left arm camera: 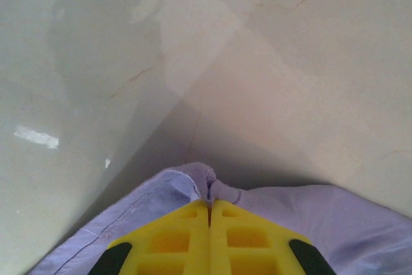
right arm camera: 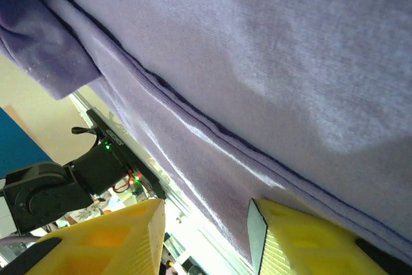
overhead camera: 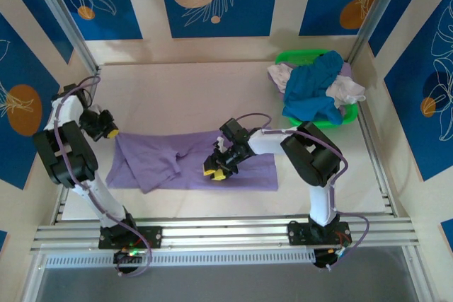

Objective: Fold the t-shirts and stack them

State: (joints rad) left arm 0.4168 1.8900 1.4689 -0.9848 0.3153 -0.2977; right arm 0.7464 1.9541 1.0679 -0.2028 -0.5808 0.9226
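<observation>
A lavender t-shirt (overhead camera: 191, 160) lies spread across the middle of the table. My left gripper (overhead camera: 110, 131) is at its far left corner. In the left wrist view the yellow fingers (left arm camera: 174, 236) of that gripper (left arm camera: 209, 203) are shut on a small pinch of lavender cloth (left arm camera: 335, 217). My right gripper (overhead camera: 216, 169) hovers low over the shirt's middle, near its front edge. Its jaws (right arm camera: 206, 214) stand open, with the lavender hem (right arm camera: 212, 159) running partly into the gap. A teal t-shirt (overhead camera: 311, 90) and white t-shirts (overhead camera: 348, 90) are heaped in the green basket (overhead camera: 301, 56).
The basket stands at the back right, against the frame post. An aluminium rail (overhead camera: 226, 231) runs along the table's near edge, carrying both arm bases. The left arm's base (right arm camera: 64, 185) shows beyond the shirt in the right wrist view. Bare table lies behind the shirt (overhead camera: 191, 97).
</observation>
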